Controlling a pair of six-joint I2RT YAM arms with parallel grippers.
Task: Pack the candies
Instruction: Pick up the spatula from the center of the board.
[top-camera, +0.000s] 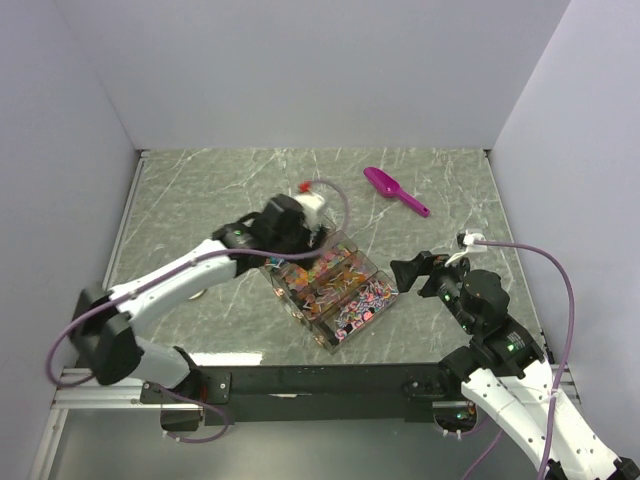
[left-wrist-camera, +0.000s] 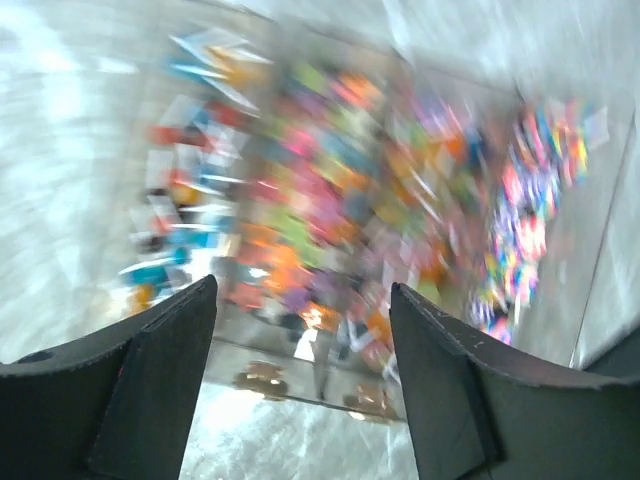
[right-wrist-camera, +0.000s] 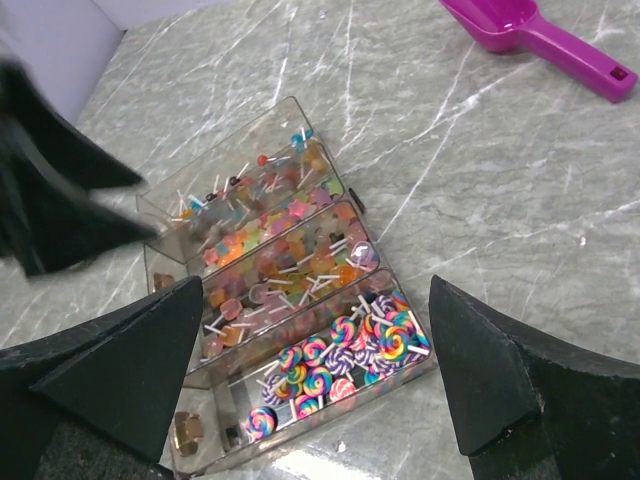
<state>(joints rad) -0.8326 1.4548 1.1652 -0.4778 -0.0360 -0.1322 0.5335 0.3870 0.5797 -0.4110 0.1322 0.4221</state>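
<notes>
The candies (top-camera: 340, 282) are tiny mixed-colour sweets and swirl lollipops lying in a clear four-compartment box (top-camera: 300, 305) at mid-table. My left gripper (top-camera: 318, 240) hovers over the box's far end, open and empty. Its wrist view is blurred and shows the candies (left-wrist-camera: 340, 180) below its gripper (left-wrist-camera: 300, 380). My right gripper (top-camera: 412, 274) is open and empty just right of the box. In its wrist view the right gripper (right-wrist-camera: 315, 370) frames the candies (right-wrist-camera: 290, 260) in the box (right-wrist-camera: 330, 425), with swirl lollipops in the nearest compartment.
A magenta scoop (top-camera: 395, 190) lies on the marble table beyond the box and shows in the right wrist view (right-wrist-camera: 530, 35). The left arm (right-wrist-camera: 50, 200) appears dark at that view's left edge. White walls enclose three sides.
</notes>
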